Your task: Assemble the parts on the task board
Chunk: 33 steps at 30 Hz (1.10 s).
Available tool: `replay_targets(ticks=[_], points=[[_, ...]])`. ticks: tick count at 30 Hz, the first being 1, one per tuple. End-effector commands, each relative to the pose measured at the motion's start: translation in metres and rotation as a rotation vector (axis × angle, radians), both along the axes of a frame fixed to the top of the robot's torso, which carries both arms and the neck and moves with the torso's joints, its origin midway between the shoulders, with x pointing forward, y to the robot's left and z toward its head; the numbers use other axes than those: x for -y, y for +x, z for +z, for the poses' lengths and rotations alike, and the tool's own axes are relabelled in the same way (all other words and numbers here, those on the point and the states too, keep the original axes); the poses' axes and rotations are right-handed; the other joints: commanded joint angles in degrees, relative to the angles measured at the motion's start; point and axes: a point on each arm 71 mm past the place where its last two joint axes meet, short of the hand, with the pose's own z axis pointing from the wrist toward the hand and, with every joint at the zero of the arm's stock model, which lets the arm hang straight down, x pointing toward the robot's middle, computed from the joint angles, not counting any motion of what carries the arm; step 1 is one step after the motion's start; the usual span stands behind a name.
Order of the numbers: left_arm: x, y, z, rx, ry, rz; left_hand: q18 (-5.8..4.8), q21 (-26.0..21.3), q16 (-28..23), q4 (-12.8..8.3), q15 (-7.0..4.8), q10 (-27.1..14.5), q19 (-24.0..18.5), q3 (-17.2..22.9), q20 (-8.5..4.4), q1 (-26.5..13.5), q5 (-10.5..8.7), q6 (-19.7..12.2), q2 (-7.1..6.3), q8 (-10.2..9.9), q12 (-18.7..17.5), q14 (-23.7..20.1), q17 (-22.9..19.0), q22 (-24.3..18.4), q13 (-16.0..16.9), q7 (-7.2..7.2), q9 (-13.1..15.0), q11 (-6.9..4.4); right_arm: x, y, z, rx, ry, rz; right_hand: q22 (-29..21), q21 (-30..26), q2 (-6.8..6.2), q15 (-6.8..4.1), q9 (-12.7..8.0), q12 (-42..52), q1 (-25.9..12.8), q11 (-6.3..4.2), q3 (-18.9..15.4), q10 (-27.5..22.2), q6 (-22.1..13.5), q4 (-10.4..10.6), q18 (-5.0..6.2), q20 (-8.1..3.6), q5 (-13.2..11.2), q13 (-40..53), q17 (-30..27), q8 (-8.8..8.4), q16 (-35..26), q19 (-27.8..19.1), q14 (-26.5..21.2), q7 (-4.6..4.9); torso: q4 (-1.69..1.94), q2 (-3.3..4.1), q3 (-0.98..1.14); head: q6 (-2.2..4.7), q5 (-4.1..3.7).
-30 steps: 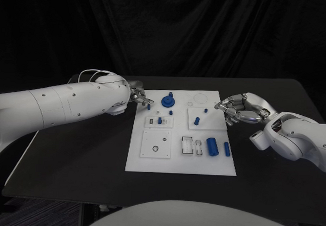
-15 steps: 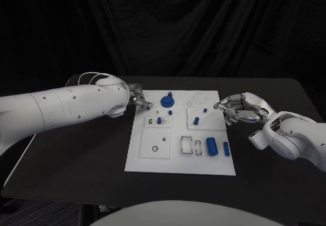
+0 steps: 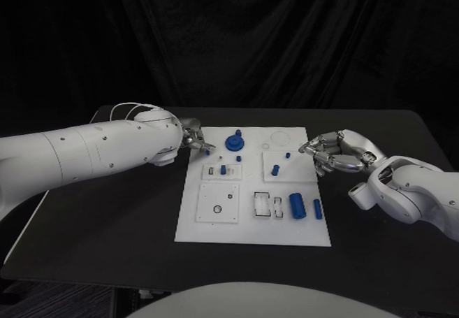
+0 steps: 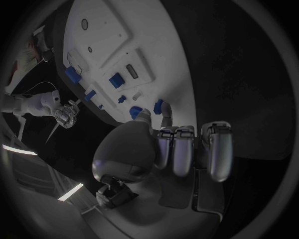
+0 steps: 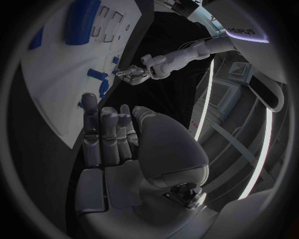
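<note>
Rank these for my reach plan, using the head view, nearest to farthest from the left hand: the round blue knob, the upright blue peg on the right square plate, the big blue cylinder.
1. Round blue knob, board's far left, beside the left hand.
2. Upright peg, right square plate.
3. Big cylinder, near right.

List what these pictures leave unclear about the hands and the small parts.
- Left hand: in the head view its arm hides most of it; whether its fingertips pinch the blue piece is unclear in the left wrist view.
- Right hand: fingers curled, clearly empty.
- Small pegs on the white board: too small to tell seated from loose.
</note>
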Motion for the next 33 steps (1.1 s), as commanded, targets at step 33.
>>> replay_targets(ticks=[33], points=[[0.0031,0.0013,-0.0043,-0.018,-0.002,-0.013,0.33,-0.73,0.15,-2.01,0.32,6.07,1.65,6.19,0.1,3.6,8.41,0.69,-1.66,-1.88,-0.21,6.05,15.09,9.47,14.94,-0.18,-1.79,-0.12,-0.0043,-0.0001,-0.0032,-0.035,-0.003,0.02,-0.02,-0.51,0.3,0.04,-0.15,0.09,0.06,-0.16,0.67,-0.22,-0.24,-0.22,0.58,-0.18,0.53,-0.22,-0.29,0.4,-0.03,0.28,0.15,-0.15,0.03,0.07,-0.02,-0.01,0.14]])
